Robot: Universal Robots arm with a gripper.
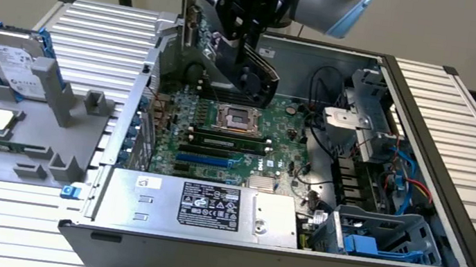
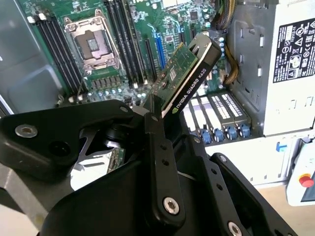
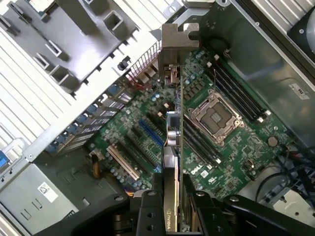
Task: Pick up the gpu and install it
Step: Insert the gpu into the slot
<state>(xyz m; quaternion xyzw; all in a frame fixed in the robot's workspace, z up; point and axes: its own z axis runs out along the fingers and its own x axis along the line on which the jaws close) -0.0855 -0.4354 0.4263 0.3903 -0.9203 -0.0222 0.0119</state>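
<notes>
My gripper (image 1: 243, 44) is shut on the gpu (image 1: 248, 77), a thin green card with a black cooler and a silver end bracket (image 1: 186, 1). I hold it tilted in the air above the back of the motherboard (image 1: 284, 155), inside the open computer case (image 1: 452, 205), and it touches nothing below. In the second wrist view a black finger (image 2: 158, 147) clamps the gpu (image 2: 189, 78) over the expansion slots (image 2: 152, 51). In the first wrist view the gpu (image 3: 172, 132) shows edge-on, its bracket (image 3: 173, 43) near the case's rear slot openings, with my gripper (image 3: 172, 209) around its near end.
The empty processor socket (image 1: 238, 117) and memory sticks (image 1: 229, 143) lie under the card. A power supply (image 1: 209, 206) fills the case's front, with a drive cage (image 1: 382, 238) and cables (image 1: 400, 177) on the exterior view's right. A grey holder (image 1: 21, 145) outside the case carries a blue-framed hard drive (image 1: 15, 63).
</notes>
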